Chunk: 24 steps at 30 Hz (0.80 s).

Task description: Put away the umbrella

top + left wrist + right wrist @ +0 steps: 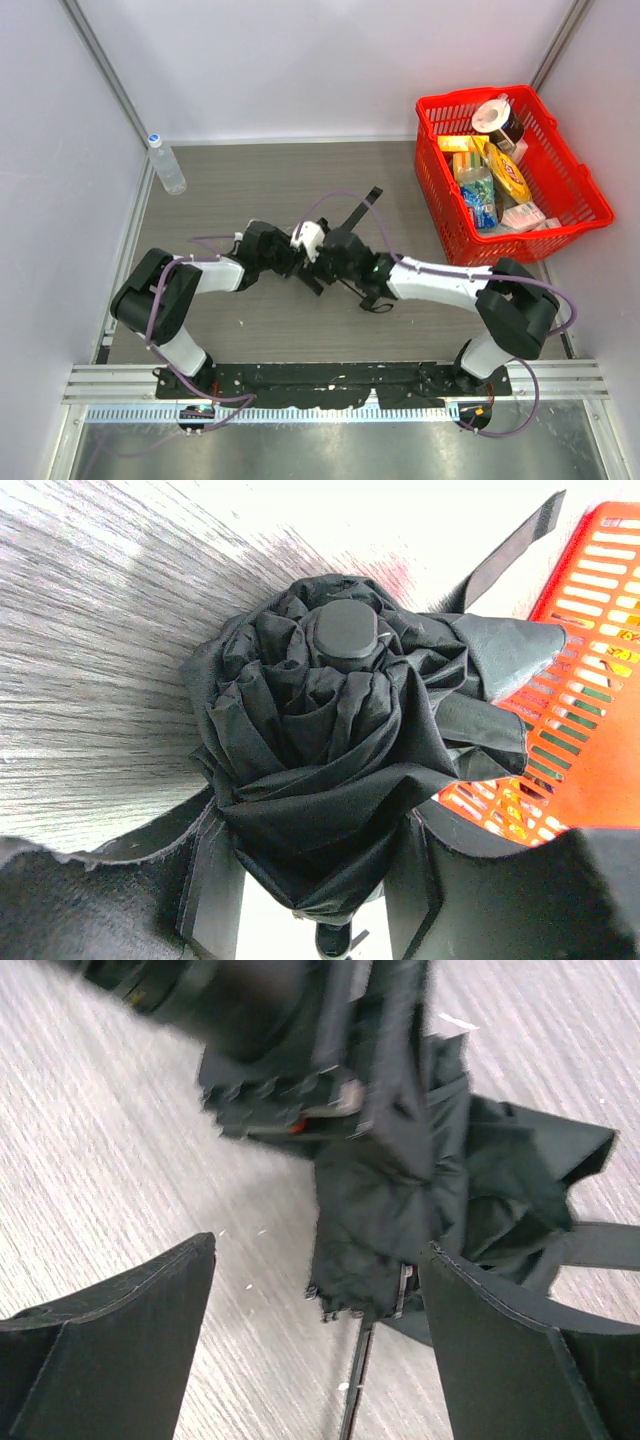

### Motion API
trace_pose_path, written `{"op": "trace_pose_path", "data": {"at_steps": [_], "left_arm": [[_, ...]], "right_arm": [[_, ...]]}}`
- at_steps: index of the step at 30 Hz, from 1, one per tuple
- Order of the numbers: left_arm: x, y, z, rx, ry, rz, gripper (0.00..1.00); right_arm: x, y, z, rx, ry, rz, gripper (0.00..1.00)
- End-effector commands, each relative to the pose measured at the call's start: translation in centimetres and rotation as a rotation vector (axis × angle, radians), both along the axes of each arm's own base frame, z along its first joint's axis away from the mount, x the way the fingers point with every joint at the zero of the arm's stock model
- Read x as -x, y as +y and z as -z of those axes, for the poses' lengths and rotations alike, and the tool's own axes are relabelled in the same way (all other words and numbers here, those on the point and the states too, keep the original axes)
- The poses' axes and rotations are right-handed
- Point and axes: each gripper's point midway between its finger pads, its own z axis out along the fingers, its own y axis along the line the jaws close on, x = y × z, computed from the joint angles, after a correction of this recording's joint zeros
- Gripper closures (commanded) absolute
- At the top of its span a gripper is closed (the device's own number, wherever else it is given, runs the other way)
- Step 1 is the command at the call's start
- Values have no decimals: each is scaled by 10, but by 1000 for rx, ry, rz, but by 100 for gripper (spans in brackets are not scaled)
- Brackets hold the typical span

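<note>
The umbrella (322,272) is a rolled black bundle at the middle of the table, its strap (360,210) sticking out toward the back. My left gripper (296,256) is shut on it. In the left wrist view the folded fabric (320,740) fills the gap between both fingers (212,880), with the round end cap (345,635) facing the camera. My right gripper (320,1260) is open right beside the bundle. Its fingers stand wide apart, the right finger (500,1340) against the umbrella (400,1210) fabric and the left one over bare table. A thin rib or cord (355,1380) hangs below the bundle.
A red basket (440,210) full of groceries stands at the back right, close behind the umbrella in the left wrist view (590,680). A water bottle (166,165) stands at the back left by the wall. White walls enclose the table.
</note>
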Motion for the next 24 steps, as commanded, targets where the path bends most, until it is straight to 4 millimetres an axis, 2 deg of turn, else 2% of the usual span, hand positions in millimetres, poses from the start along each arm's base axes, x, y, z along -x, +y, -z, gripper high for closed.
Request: {"op": "trace_pose_path", "data": {"at_steps": [1, 5, 9, 11, 14, 16, 18, 21, 23, 24], "left_arm": [[77, 52, 80, -282, 357, 39, 100], [80, 52, 82, -291, 403, 42, 100], [83, 53, 83, -288, 423, 38, 100], [83, 54, 82, -293, 426, 34, 100], [86, 55, 80, -301, 439, 31, 100], [86, 56, 78, -304, 436, 29, 100], [85, 57, 76, -308, 429, 26, 100], [84, 57, 73, -302, 421, 16, 100], [81, 57, 70, -300, 409, 10, 100], [81, 58, 69, -299, 404, 8, 100]], "right_arm": [[-16, 13, -16, -12, -321, 47, 14], [-16, 22, 4, 31, -384, 25, 16], [-25, 28, 35, 128, -397, 30, 18], [-34, 23, 54, 209, -424, 77, 18], [-52, 6, 60, 295, -483, 203, 20], [-55, -4, 70, 360, -485, 242, 28], [-55, -11, 85, 405, -458, 261, 50], [-46, -22, 114, 445, -379, 265, 64], [-35, -20, 128, 413, -294, 243, 73], [-31, -18, 130, 388, -264, 237, 94]]}}
